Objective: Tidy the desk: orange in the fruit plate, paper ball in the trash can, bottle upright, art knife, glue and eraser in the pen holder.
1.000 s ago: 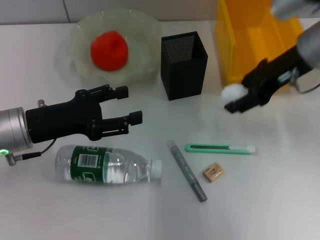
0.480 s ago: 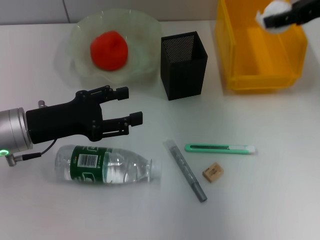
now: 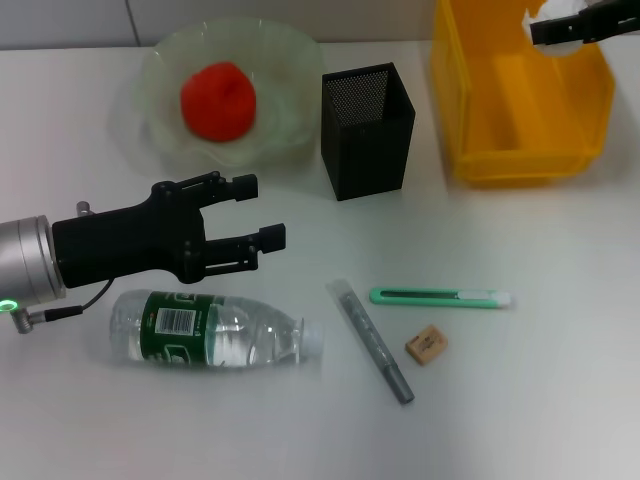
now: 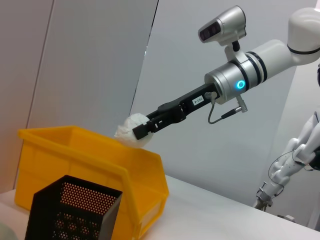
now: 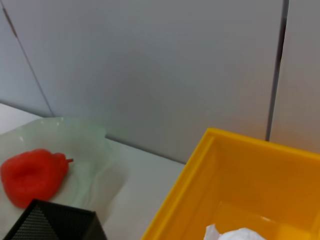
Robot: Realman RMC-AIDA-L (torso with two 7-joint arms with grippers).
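My right gripper (image 3: 541, 30) is shut on the white paper ball (image 4: 131, 133) and holds it above the yellow trash can (image 3: 520, 160); the ball (image 5: 237, 235) hangs over the bin's inside. The orange (image 3: 218, 98) lies in the green fruit plate (image 3: 140, 110). On the desk, the bottle (image 3: 215, 330) lies on its side at the front left. My left gripper (image 3: 260, 210) hovers open just behind it, holding nothing. The grey glue (image 3: 375, 342), mint-green art knife (image 3: 440, 297) and tan eraser (image 3: 426, 344) lie on the desk in front of the black mesh pen holder (image 3: 368, 130).
The pen holder stands between the fruit plate and the trash can, close to both. A grey wall rises right behind the desk.
My right gripper has lifted the paper ball from the desk in front of the trash can up and back to a spot over the bin. The left arm has stayed still.
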